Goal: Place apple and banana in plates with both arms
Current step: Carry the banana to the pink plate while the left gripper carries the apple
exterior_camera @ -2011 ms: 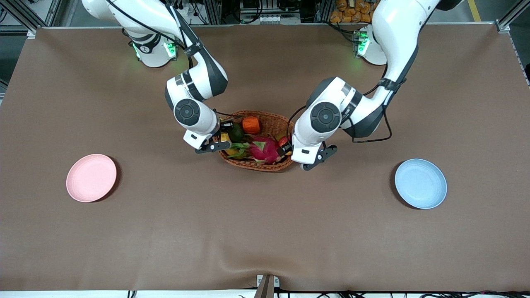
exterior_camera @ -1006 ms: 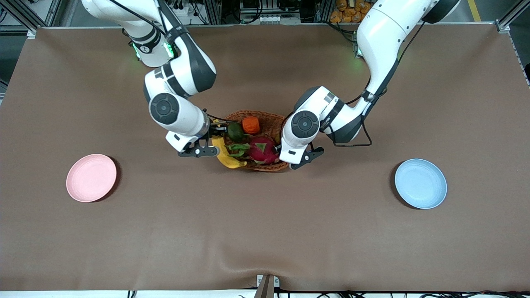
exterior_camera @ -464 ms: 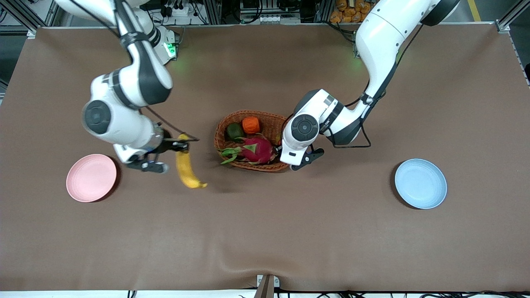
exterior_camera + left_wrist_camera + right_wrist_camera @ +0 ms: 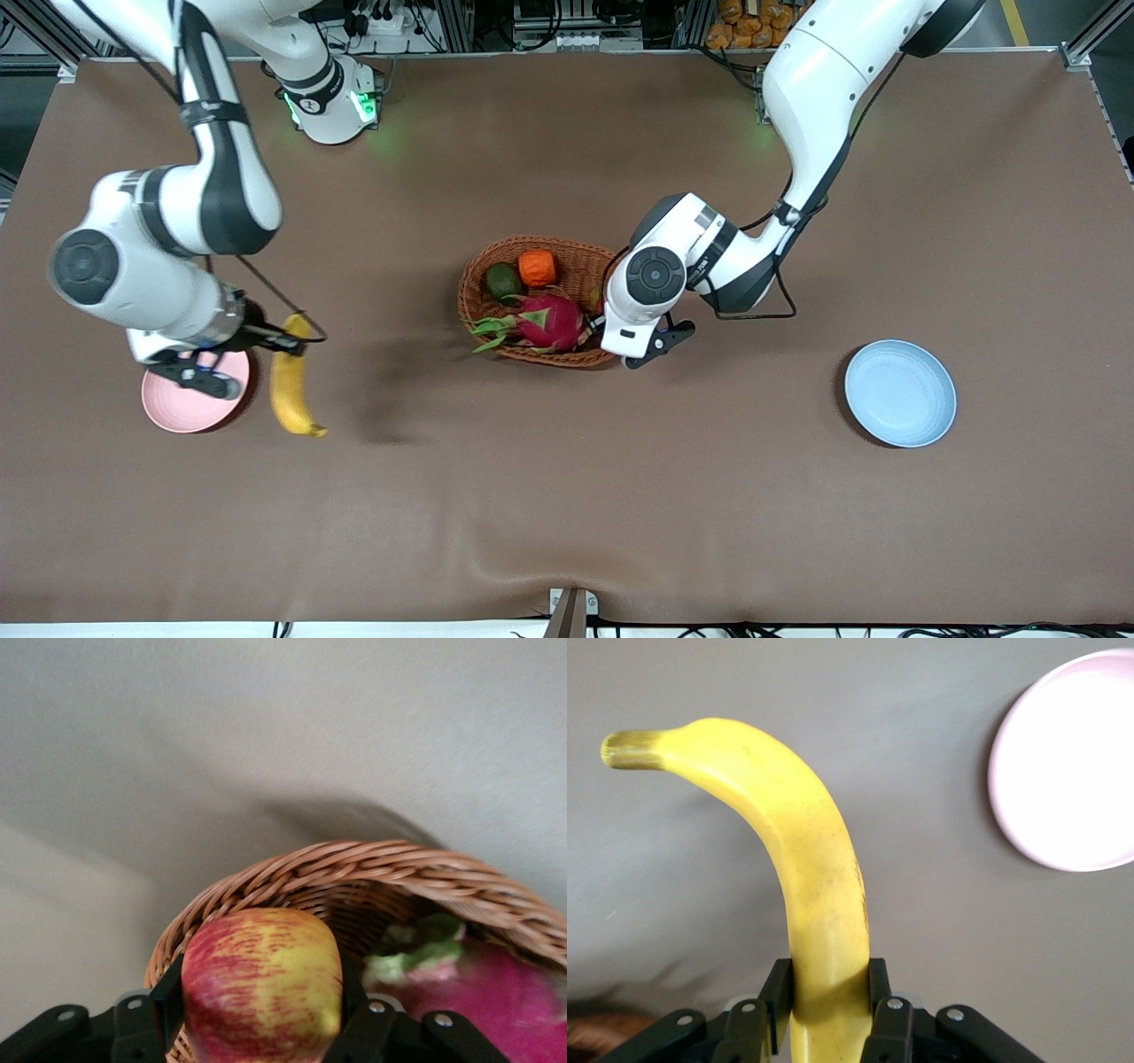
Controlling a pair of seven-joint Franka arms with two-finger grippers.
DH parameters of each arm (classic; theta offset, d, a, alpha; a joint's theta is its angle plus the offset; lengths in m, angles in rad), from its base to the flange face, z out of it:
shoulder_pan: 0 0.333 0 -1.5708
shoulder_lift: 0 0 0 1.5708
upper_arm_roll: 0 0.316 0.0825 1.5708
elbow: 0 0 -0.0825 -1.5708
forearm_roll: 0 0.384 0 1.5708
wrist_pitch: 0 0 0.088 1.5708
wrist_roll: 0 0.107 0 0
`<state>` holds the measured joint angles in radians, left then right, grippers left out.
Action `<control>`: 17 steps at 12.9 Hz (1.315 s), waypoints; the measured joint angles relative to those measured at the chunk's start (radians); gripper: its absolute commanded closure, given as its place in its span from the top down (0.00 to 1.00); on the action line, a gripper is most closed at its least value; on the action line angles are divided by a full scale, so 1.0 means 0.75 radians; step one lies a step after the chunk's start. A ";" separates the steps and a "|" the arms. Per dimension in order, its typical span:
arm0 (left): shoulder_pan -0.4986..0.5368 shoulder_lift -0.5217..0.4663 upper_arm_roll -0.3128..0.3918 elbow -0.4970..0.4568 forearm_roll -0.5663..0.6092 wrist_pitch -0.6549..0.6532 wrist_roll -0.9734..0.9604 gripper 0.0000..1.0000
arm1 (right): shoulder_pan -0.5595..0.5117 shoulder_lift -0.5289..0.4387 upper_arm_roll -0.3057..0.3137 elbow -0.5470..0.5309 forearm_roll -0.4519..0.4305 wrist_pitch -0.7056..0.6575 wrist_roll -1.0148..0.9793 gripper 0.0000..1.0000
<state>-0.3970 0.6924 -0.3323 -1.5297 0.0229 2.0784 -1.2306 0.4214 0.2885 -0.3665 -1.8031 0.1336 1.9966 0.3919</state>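
Observation:
My right gripper [image 4: 285, 340] is shut on the end away from the stem of the yellow banana [image 4: 291, 385], which hangs over the cloth beside the pink plate [image 4: 182, 409]. In the right wrist view the banana [image 4: 806, 859] sits between the fingers [image 4: 879, 988], with the pink plate [image 4: 1067, 771] off to one side. My left gripper [image 4: 609, 321] is at the wicker basket's [image 4: 549, 359] end toward the left arm. In the left wrist view it is shut on the red-yellow apple [image 4: 261, 979], over the basket rim [image 4: 354, 864]. The apple is hidden in the front view. The blue plate [image 4: 899, 392] lies empty.
The basket holds a pink dragon fruit [image 4: 549, 321], a green fruit [image 4: 502, 282] and an orange ridged fruit [image 4: 537, 268]. Brown cloth covers the table, with a wrinkle near the front edge [image 4: 532, 558].
My right arm lifted the banana out of the basket and swung it across to the pink plate. My left gripper stayed at the basket's end but went down and closed on the apple.

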 measured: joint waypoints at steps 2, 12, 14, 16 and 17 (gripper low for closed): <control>0.039 -0.023 0.004 0.069 -0.018 -0.006 -0.011 0.00 | -0.005 0.001 -0.079 -0.002 -0.035 -0.004 -0.006 0.21; 0.324 -0.242 -0.041 0.192 -0.161 -0.268 0.321 0.00 | -0.348 0.069 -0.126 -0.032 -0.049 -0.052 -0.263 0.17; 0.374 -0.264 -0.041 0.192 -0.182 -0.354 0.483 0.00 | -0.349 0.107 -0.125 -0.034 -0.049 -0.054 -0.263 0.17; 0.427 -0.274 -0.041 0.192 -0.184 -0.417 0.622 0.00 | -0.350 0.153 -0.124 -0.034 -0.049 -0.046 -0.263 0.19; 0.452 -0.278 -0.041 0.192 -0.184 -0.449 0.684 0.00 | -0.353 0.176 -0.124 -0.034 -0.048 -0.038 -0.264 0.19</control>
<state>-0.0582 0.4839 -0.3633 -1.3858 -0.1148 1.7415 -0.7176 0.1567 0.4207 -0.4595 -1.8288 0.0973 1.9685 0.1939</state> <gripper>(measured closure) 0.317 0.608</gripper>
